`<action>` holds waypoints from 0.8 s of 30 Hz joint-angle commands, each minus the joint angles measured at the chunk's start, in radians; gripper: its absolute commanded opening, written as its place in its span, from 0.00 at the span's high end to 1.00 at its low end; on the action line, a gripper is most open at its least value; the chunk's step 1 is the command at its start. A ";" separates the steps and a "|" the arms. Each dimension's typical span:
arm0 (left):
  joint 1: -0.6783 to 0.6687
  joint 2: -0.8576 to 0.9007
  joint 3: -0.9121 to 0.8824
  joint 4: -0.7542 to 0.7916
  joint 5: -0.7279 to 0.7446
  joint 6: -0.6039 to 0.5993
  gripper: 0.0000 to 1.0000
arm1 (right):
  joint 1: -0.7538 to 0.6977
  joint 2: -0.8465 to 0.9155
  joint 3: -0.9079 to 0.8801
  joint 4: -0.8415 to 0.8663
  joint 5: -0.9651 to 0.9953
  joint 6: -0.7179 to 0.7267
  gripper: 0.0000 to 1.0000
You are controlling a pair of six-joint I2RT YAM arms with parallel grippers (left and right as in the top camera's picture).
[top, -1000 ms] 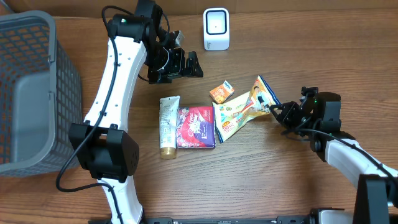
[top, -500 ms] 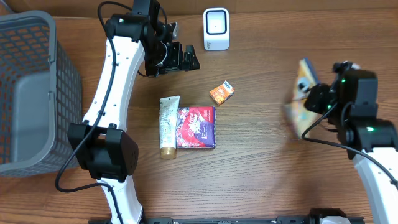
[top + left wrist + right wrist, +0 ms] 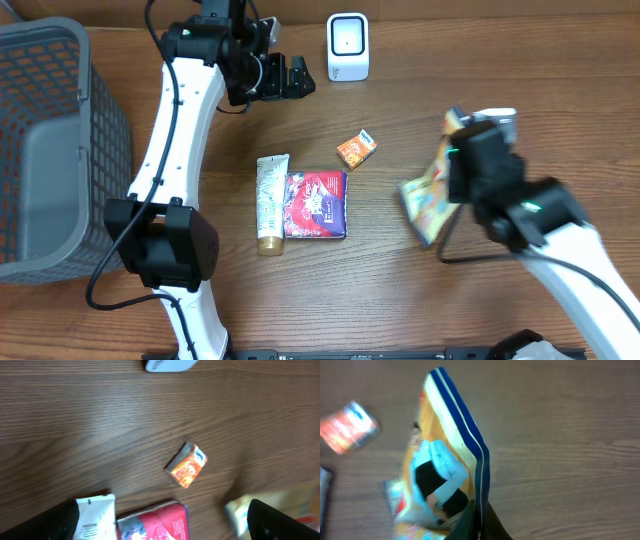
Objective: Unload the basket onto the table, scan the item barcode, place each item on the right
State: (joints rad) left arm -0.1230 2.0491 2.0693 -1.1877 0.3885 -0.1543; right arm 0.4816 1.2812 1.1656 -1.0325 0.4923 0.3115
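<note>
While the right gripper (image 3: 479,522) is clamped shut on the snack bag (image 3: 430,190), layout left to right: wood-grain table (image 3: 400,290) fills the frame. A plain brown strip runs along its far edge, can't tell what that is. Grey mesh basket (image 3: 40,150) sits at the table's far left, tall walls, solid grey floor showing inside. Left arm reaches up the table from the near side. Left gripper (image 3: 298,77) hangs over the far part, jaws spread wide, nothing between them. Nearer, in a cluster: white tube (image 3: 270,203) lying lengthwise, tan cap toward the near side. Red pouch (image 3: 316,204) is right against the tube's right flank. Small orange box (image 3: 356,149) sits apart from both, beyond the pouch's right corner. White scanner (image 3: 347,46) stands at the far edge, just right of the left gripper, well apart from the bag. Bag is right of centre, held edge-up off the wood. Its blue-striped seam is uppermost in the right wrist view, fingers pinching the seam itself. Print too blurred to make out a barcode.
</note>
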 commanded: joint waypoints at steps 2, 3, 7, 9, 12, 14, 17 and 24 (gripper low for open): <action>0.020 -0.017 0.017 -0.013 -0.004 0.021 0.00 | 0.116 0.203 0.019 -0.024 0.253 0.105 0.96; 0.023 -0.017 0.017 -0.018 -0.004 0.035 0.00 | 0.144 0.246 0.023 -0.033 0.287 0.112 0.96; 0.038 -0.017 0.017 -0.025 -0.004 0.054 0.00 | 0.206 0.316 0.056 -0.090 0.314 0.173 0.96; 0.045 -0.017 0.017 -0.023 -0.004 0.054 0.00 | 0.206 0.310 0.066 -0.109 0.314 0.187 0.96; 0.053 -0.017 0.017 -0.023 -0.004 0.054 0.00 | 0.203 0.301 0.102 -0.153 0.312 0.186 0.96; 0.054 -0.017 0.017 -0.022 -0.004 0.054 0.00 | 0.203 0.300 0.142 -0.194 0.324 0.187 0.96; 0.053 -0.017 0.017 -0.020 -0.004 0.054 0.00 | 0.200 0.299 0.206 -0.225 0.330 0.186 0.96; 0.053 -0.017 0.017 -0.021 -0.004 0.054 0.00 | 0.188 0.297 0.356 -0.278 0.319 0.161 0.96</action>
State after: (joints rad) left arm -0.0742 2.0491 2.0693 -1.2102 0.3870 -0.1234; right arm 0.6796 1.6169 1.4483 -1.2991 0.7746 0.4786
